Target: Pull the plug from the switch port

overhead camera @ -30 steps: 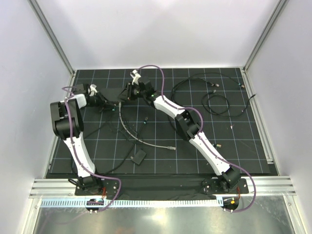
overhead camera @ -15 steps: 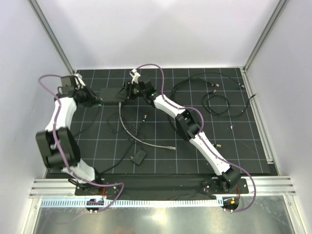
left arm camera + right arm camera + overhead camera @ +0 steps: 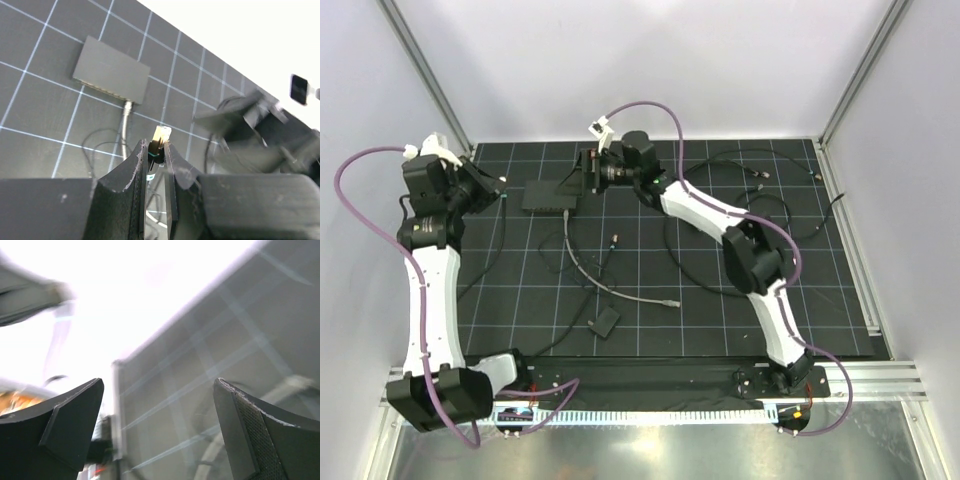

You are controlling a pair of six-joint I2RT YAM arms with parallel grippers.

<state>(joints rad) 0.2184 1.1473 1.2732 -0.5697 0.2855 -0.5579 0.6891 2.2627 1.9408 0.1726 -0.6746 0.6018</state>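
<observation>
The switch (image 3: 548, 195) is a flat dark-grey box lying at the back left of the mat, also in the left wrist view (image 3: 111, 70). A grey cable (image 3: 125, 120) is still plugged into its near edge. My left gripper (image 3: 492, 188) hangs left of the switch and apart from it. In the wrist view that gripper (image 3: 155, 145) is shut on a pale plug (image 3: 161, 135), whose thin black cable has a green band. My right gripper (image 3: 583, 172) hovers at the switch's right end, jaws wide open (image 3: 160, 430) and holding nothing.
The grey cable (image 3: 582, 270) runs from the switch to a loose end mid-mat. A small black block (image 3: 605, 322) on a thin cable lies near the front. Loose black cables (image 3: 760, 205) coil at the back right. White walls close in on three sides.
My left arm has swung up and to the left, carrying the plug away from the switch. My right gripper has opened wide and lifted off the switch.
</observation>
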